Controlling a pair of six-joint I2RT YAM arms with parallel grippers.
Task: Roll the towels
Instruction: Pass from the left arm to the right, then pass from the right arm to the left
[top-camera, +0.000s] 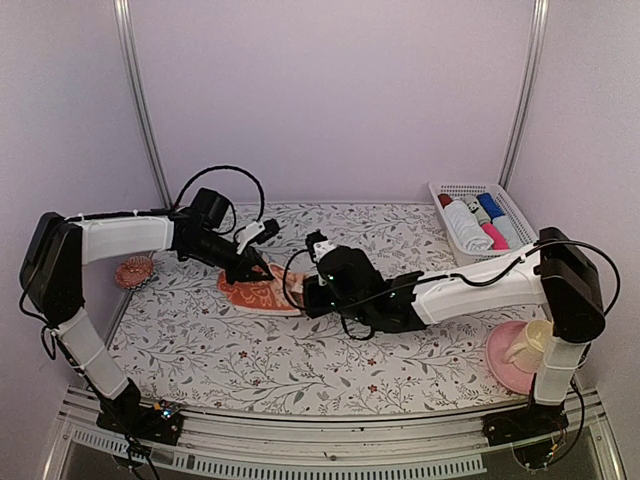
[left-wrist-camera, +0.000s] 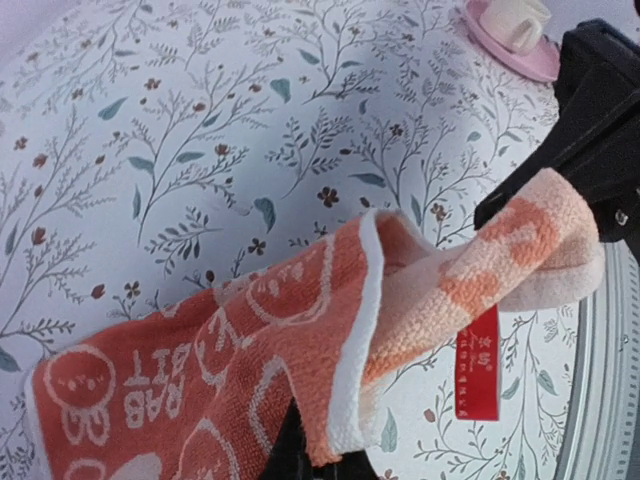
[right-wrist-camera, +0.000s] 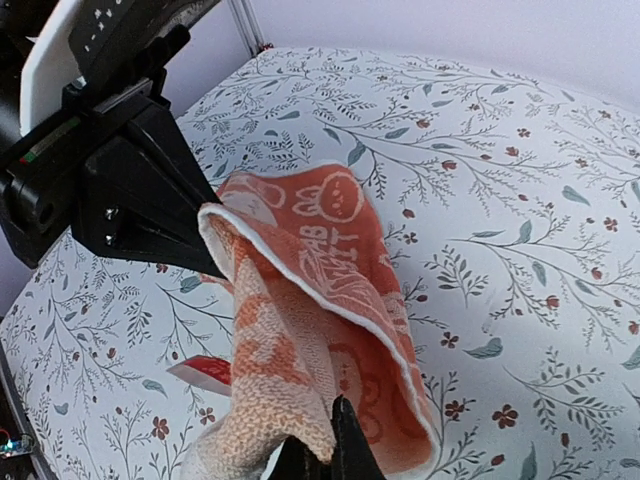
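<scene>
Left of the basket (top-camera: 465, 186), both arms reached low over the tabletop (top-camera: 300, 360). Left tool (top-camera: 264, 269) and right tool (top-camera: 300, 288) were each clamped on one orange-red towel (top-camera: 250, 295), which was raised and folded over, with white printed faces and a red tag. Towels in hand: one.

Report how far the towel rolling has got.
Done: rolled cloths already sit in the basket. In hand: the left gripper and right gripper each pinch the orange towel, one end curled over and lifted, no tight roll yet. Left: finish rolling it.
</scene>
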